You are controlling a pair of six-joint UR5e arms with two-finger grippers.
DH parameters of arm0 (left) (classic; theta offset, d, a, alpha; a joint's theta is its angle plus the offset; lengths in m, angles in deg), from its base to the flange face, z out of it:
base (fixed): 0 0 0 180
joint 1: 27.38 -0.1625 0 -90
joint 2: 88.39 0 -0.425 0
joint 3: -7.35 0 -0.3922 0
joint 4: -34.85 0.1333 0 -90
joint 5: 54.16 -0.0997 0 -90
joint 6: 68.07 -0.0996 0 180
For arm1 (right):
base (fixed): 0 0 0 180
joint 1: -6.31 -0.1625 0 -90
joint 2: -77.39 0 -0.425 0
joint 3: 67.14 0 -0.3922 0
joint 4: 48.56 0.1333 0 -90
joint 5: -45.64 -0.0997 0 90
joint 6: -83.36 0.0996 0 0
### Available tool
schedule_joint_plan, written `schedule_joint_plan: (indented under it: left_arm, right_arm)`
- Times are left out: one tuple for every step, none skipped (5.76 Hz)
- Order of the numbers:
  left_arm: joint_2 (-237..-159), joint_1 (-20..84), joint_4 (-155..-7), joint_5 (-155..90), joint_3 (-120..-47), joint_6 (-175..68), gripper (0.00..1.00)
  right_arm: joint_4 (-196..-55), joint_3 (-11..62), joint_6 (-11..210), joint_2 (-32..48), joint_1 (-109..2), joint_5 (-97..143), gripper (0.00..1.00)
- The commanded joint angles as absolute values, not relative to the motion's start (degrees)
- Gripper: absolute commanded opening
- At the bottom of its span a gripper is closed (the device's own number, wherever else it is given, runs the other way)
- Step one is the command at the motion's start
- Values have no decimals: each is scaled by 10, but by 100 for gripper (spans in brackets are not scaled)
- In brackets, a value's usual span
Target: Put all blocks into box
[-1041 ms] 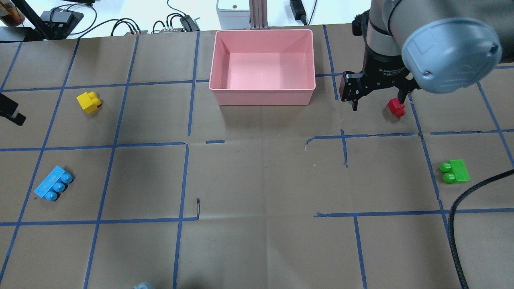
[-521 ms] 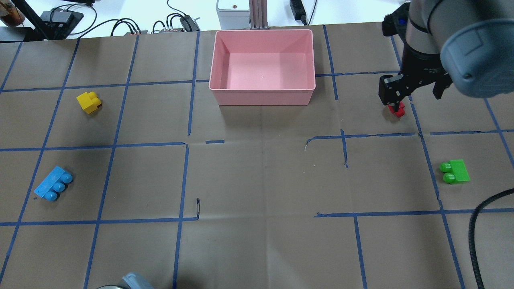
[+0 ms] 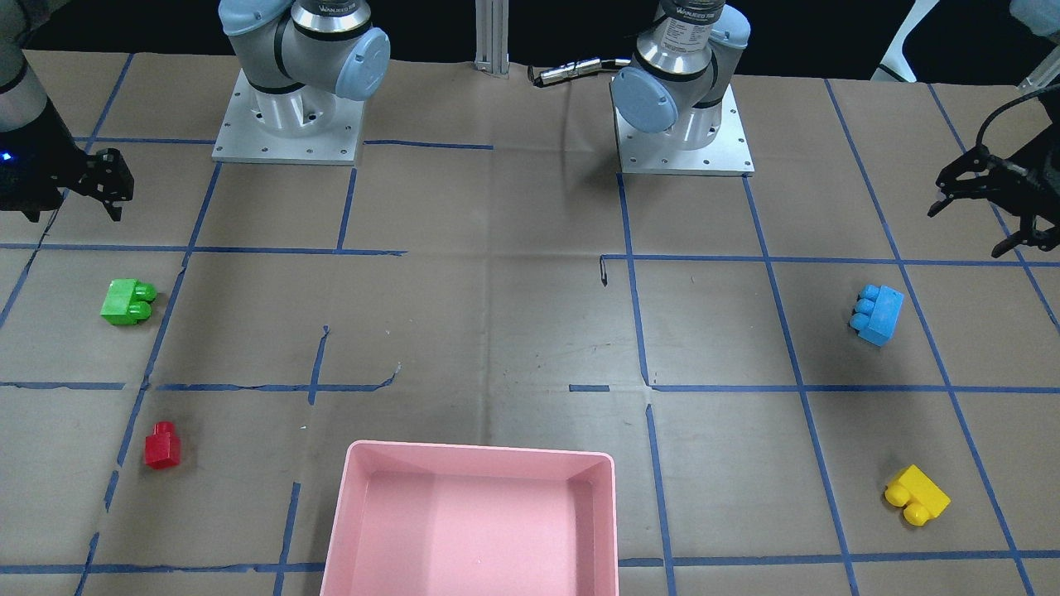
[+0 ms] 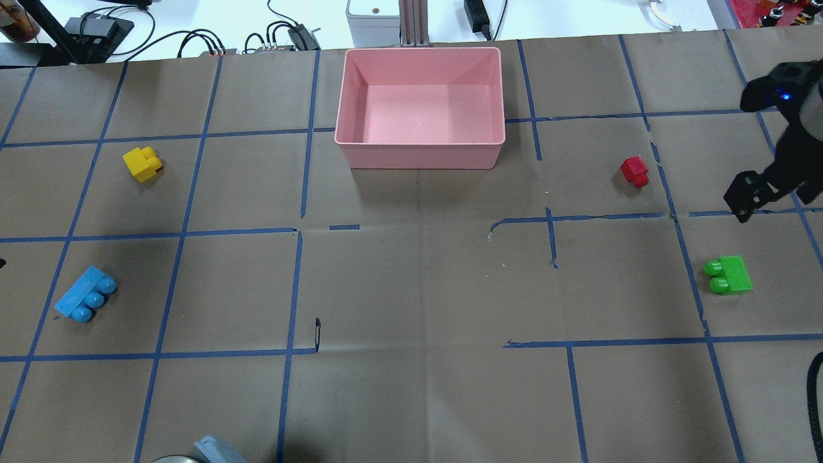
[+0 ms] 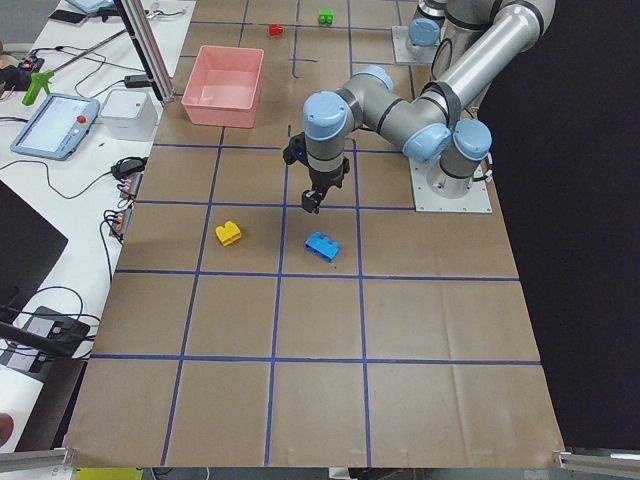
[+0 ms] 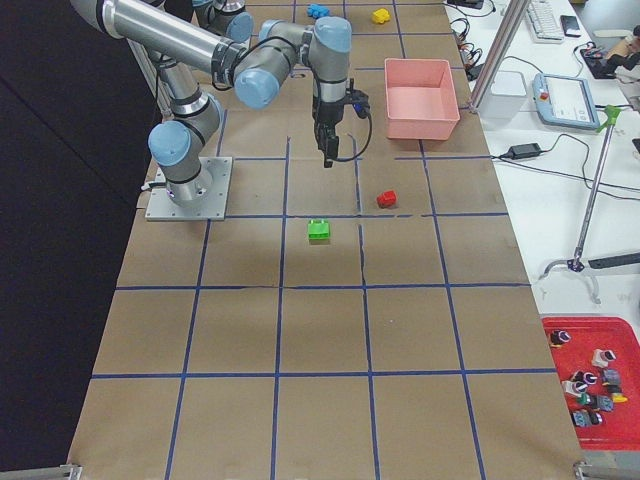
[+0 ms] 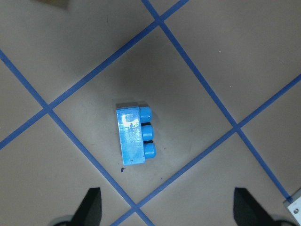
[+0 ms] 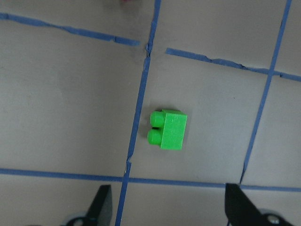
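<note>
The pink box (image 4: 421, 156) stands empty at the table's far middle edge, at the bottom of the front view (image 3: 480, 454). All blocks lie on the table. My right gripper (image 8: 169, 212) is open and empty, hovering over the green block (image 8: 168, 130) (image 4: 728, 275). The red block (image 4: 634, 171) lies left of it. My left gripper (image 7: 169, 212) is open and empty, above the light-blue block (image 7: 134, 140) (image 4: 85, 294). The yellow block (image 4: 142, 163) lies beyond it. Both grippers show in the front view: right (image 3: 74, 211), left (image 3: 967, 233).
Brown paper with a blue tape grid (image 4: 296, 231) covers the table. Cables and electronics (image 4: 283, 35) and an aluminium post (image 4: 411, 22) sit beyond the far edge. The two arm bases (image 3: 286, 124) stand on the robot's side. A black cable (image 4: 815, 386) hangs at the right.
My right gripper has left the red block, still open, and moved right and nearer to the robot over the green block. The red block stayed put. The left gripper has left the overhead view.
</note>
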State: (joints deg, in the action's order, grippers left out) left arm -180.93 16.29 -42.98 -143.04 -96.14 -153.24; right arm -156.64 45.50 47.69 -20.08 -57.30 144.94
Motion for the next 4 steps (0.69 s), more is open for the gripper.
schedule_joint_plan:
  left_arm:
    - [-1838,152,-255,-1428,-1065,-1531,99]
    - [-1863,150,-187,-1425,-1099,-1531,99]
    - [-1892,147,-154,-1424,-1107,-1524,99]
    - [-1917,135,-151,-1406,-1109,-1520,99]
  right_arm:
    - [-1667,556,443,-196,-477,1372,86]
    - [-1801,617,444,-192,-457,1329,94]
    - [-1898,649,441,-169,-455,1305,95]
    - [-1899,650,441,-141,-453,1302,96]
